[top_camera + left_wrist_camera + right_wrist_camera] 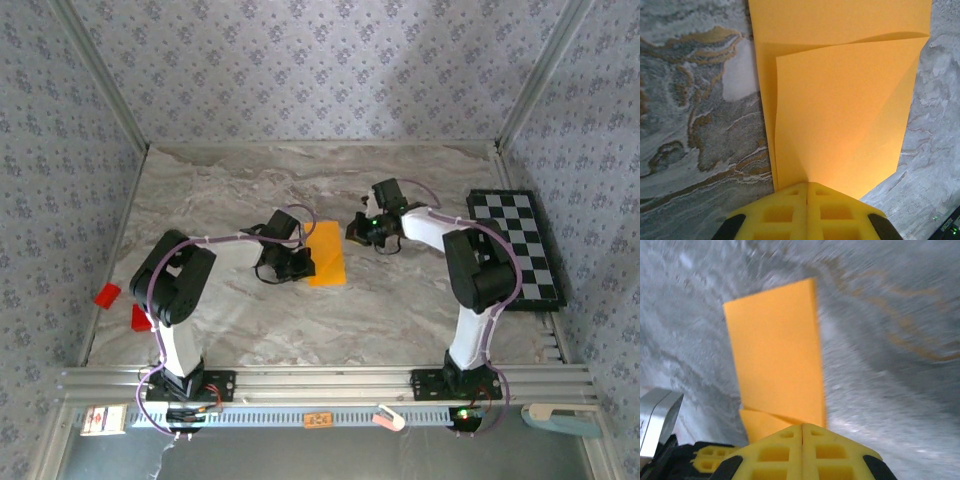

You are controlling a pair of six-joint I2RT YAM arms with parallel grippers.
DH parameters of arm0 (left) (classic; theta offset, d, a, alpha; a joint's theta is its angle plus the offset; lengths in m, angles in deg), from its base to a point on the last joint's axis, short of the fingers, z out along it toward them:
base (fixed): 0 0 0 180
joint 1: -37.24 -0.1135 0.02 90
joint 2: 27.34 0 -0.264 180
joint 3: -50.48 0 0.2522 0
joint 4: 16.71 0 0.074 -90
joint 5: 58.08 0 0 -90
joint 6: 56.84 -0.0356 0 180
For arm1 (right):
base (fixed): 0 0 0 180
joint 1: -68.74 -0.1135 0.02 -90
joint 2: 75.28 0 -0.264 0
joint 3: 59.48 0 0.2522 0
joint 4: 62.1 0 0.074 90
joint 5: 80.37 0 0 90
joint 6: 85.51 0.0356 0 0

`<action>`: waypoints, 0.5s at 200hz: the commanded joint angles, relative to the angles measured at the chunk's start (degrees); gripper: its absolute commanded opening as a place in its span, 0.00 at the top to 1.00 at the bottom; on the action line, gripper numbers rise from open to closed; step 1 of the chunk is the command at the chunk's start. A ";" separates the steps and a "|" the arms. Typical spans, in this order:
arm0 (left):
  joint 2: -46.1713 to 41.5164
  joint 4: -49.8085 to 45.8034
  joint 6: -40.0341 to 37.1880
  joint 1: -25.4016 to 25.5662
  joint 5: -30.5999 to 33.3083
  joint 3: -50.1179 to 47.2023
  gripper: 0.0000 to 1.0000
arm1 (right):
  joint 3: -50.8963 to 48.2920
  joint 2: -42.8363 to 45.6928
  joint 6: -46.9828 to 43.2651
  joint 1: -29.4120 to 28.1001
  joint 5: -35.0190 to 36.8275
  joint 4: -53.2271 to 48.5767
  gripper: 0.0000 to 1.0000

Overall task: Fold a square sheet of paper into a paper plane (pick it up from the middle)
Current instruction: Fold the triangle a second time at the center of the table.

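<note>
One marbled grey surface (400,300) carries one black-and-white checkerboard (520,245) at its right edge. At its middle lies one square sheet of paper (328,255), thin, orange-yellow, folded double. The left fingers (775,215), pressed together, touch its left edge. The right fingers (775,455), likewise closed, hold nothing. Two small red blocks (107,295) (141,318) lie far left.

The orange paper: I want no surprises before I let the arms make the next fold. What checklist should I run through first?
1. The orange paper lies on the table between the arms: ok.
2. Its folded layers line up: not ok, the upper one sits askew.
3. The left gripper, shut at the paper's edge, pinches it: cannot tell.
4. The right gripper, shut, is off the paper: ok.
5. The checkerboard and red blocks sit away from the paper: ok.
</note>
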 commanded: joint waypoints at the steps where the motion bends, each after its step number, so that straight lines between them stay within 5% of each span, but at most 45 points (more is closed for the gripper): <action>1: 2.33 -7.93 -1.27 -0.33 2.79 -0.51 1.00 | -0.94 -1.84 2.26 -2.21 -2.38 0.59 1.00; 100: -0.73 -1.24 -1.14 -0.43 -3.48 2.71 0.99 | 4.62 -9.09 -0.25 -4.08 -0.49 -7.42 1.00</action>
